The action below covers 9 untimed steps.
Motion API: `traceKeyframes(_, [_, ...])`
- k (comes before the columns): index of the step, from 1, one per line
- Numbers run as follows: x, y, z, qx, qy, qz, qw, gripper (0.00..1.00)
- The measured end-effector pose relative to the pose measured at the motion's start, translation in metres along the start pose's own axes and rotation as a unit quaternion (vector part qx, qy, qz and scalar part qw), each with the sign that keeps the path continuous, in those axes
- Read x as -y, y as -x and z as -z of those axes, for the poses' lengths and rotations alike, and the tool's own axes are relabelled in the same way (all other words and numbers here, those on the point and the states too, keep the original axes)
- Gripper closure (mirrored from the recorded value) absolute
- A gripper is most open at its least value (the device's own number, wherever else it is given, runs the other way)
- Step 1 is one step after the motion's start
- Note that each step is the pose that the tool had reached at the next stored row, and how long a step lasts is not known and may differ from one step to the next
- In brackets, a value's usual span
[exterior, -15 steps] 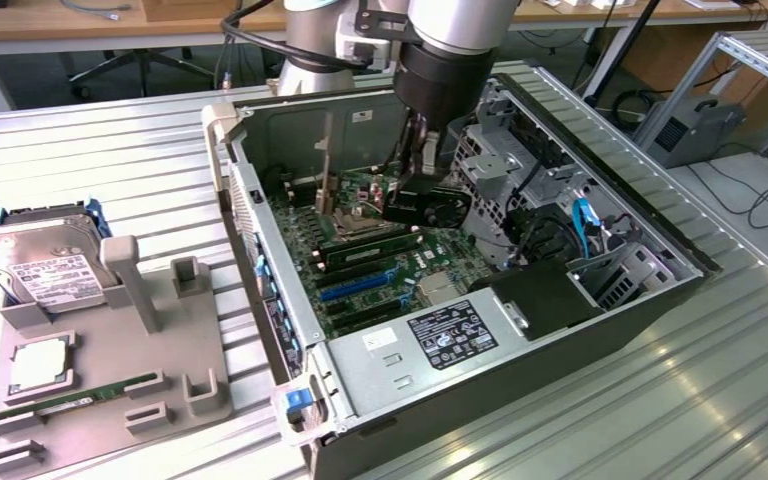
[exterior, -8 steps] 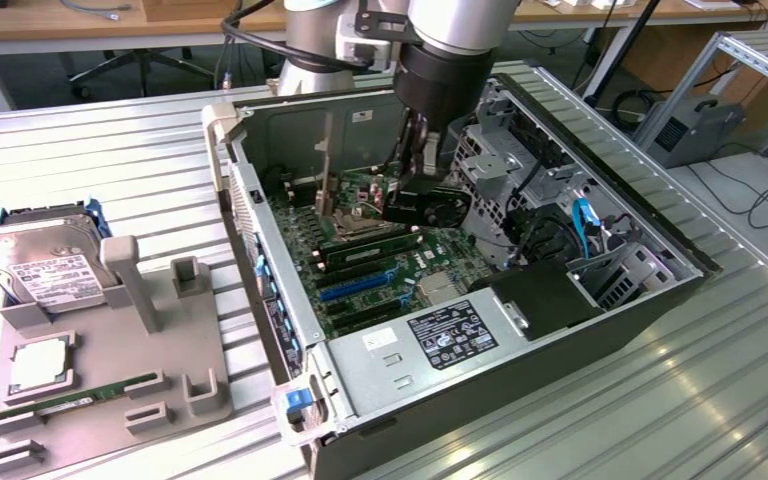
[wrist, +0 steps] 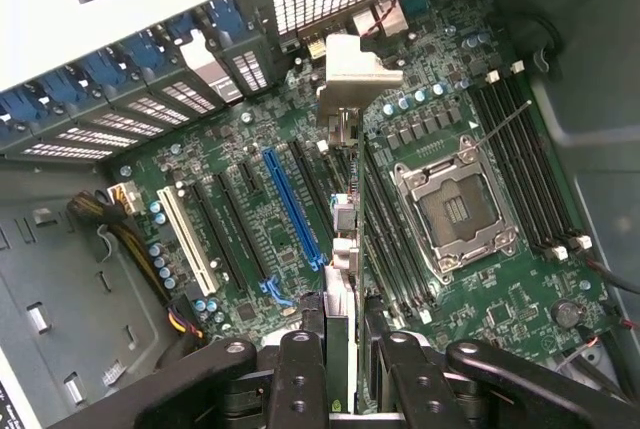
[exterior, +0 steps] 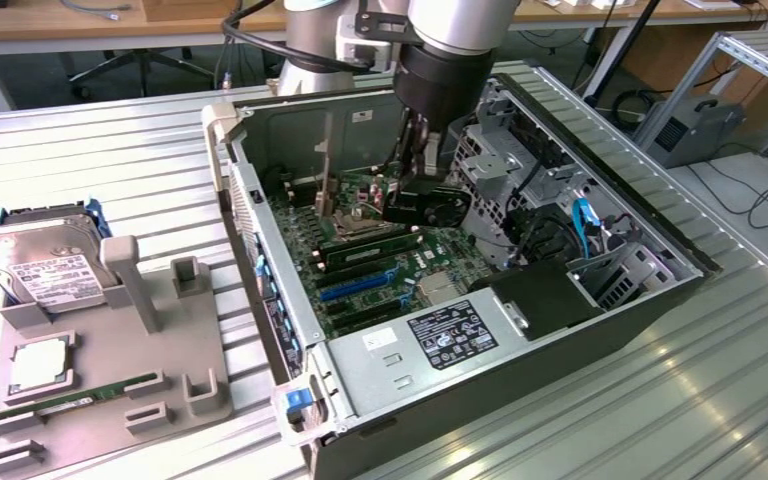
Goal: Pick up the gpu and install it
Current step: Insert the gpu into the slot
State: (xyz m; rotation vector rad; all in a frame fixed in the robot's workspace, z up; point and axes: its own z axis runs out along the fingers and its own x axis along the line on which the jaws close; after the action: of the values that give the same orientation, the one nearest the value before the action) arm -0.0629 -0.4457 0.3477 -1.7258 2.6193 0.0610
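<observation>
"Black slim gpu card with the silvery edge, where is it now?"

"I see it edge-on between the jaws, which are clenched on it. It hangs inside the open grey metal computer case, over the green motherboard."

"Over which slot?"

"In my wrist view its thin edge runs between the long blue slot and the square silver processor socket, along the black slots. If it touches a slot, I cannot tell."

"And outside the case?"

"On the ribbed aluminium table, at the exterior view's left, the grey plastic holder carries the silver hard drive with white label and the narrow green memory stick."
</observation>
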Motion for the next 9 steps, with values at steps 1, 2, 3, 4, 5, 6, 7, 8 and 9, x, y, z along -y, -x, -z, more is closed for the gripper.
traceKeyframes(1, [0.0000, 0.0000, 0.0000, 0.0000, 0.0000, 0.001, 1.0000, 0.74])
traceKeyframes(2, [0.0000, 0.0000, -0.0001, 0.0000, 0.0001, 0.002, 1.0000, 0.74])
traceKeyframes(3, [0.0000, 0.0000, -0.0001, -0.0001, 0.0001, 0.003, 1.0000, 0.74])
traceKeyframes(4, [0.0000, 0.0000, -0.0001, -0.0001, 0.0001, 0.005, 1.0000, 0.74])
traceKeyframes(5, [0.0000, 0.0000, -0.0002, -0.0001, 0.0002, 0.006, 1.0000, 0.74])
traceKeyframes(6, [0.0000, 0.0000, -0.0002, -0.0002, 0.0001, 0.007, 1.0000, 0.74])
traceKeyframes(7, [0.0000, 0.0000, -0.0002, -0.0002, 0.0002, 0.008, 1.0000, 0.74])
traceKeyframes(8, [0.0000, 0.0000, -0.0002, -0.0003, 0.0002, 0.009, 1.0000, 0.74])
traceKeyframes(9, [0.0000, 0.0000, -0.0003, -0.0003, 0.0002, 0.010, 1.0000, 0.74])
